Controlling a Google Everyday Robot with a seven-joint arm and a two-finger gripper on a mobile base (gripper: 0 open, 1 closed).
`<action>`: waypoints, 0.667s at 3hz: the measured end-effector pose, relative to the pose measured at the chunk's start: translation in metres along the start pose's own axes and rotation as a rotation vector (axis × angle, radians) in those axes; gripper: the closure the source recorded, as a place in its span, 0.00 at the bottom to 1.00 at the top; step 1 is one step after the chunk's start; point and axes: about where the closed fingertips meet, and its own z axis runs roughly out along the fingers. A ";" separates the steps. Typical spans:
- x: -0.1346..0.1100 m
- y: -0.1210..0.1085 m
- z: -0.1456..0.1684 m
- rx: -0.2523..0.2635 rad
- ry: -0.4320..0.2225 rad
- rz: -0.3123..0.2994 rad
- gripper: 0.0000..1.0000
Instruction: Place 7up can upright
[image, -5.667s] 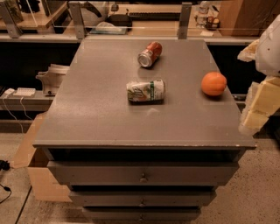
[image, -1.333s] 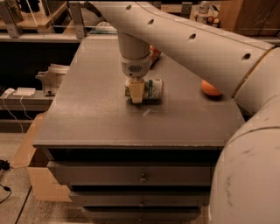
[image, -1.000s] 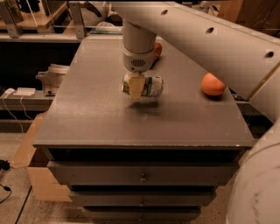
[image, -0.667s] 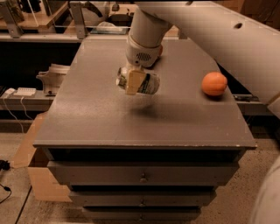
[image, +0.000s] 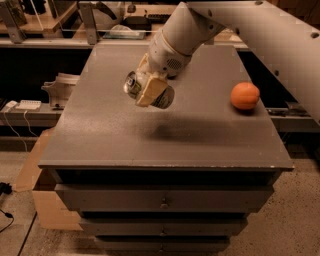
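Note:
The 7up can (image: 162, 96), whitish-silver with green marks, is held in the air above the grey table top (image: 120, 140). It lies tilted, its silver top facing left toward the camera. My gripper (image: 149, 89) is shut on the can from above, with a cream finger (image: 150, 91) across its front. The white arm reaches in from the upper right. A dark shadow lies on the table below the can. The red-orange can is hidden behind the arm.
An orange (image: 245, 95) sits on the table at the right. The table is a drawer cabinet with a handle (image: 163, 204). A cardboard box (image: 47, 210) stands on the floor at the left. Shelves with clutter (image: 115, 30) run behind the table.
The arm came in and the gripper closed on the lying 7up can. It has lifted the can off the table, and the can has tilted.

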 end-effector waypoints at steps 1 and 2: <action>0.000 -0.001 0.004 0.003 -0.014 0.008 1.00; 0.000 0.001 0.008 0.042 -0.076 0.065 1.00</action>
